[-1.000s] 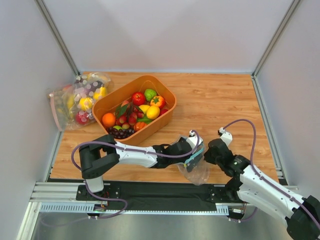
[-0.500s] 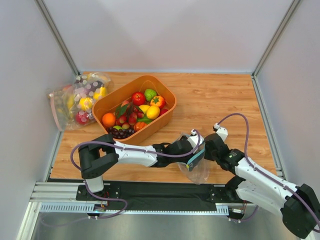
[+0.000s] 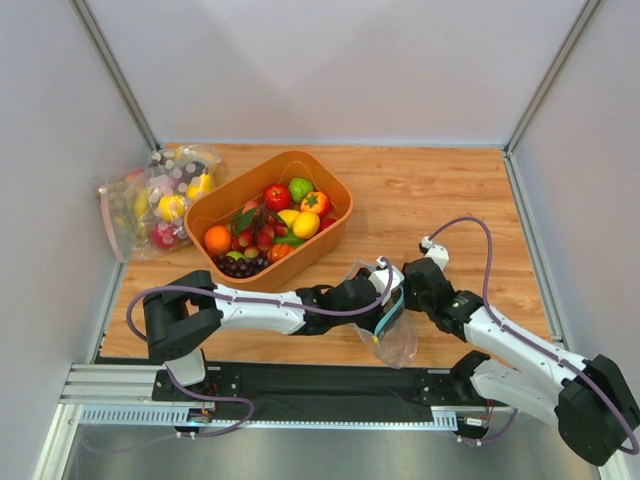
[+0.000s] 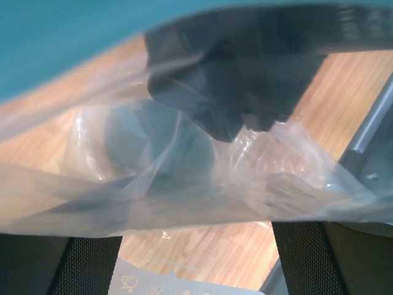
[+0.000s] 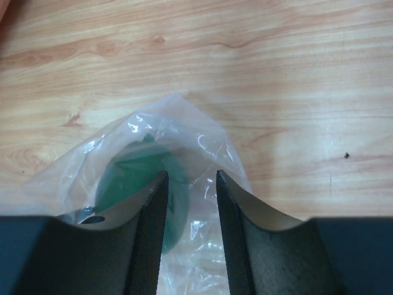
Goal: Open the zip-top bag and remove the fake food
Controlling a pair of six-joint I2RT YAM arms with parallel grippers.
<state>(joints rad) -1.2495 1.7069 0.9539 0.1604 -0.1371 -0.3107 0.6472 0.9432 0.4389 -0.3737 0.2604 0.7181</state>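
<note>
I see the clear crinkly zip-top bag with its teal strip (image 3: 388, 322) near the table's front edge, pinched by my left gripper (image 3: 378, 300). My right gripper (image 5: 190, 203) hangs spread over it, above a dark green avocado-like fruit (image 5: 132, 184) inside

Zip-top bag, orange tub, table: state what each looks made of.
Zip-top bag: thin clear plastic film, glossy; it crinkles, glints, and shows a green shape through it.
Orange tub: probably moulded plastic, smooth, one even colour, rounded rim.
Table: wood or wood-look laminate, matt; grain lines and knots show, but the pictures cannot settle which.
</note>
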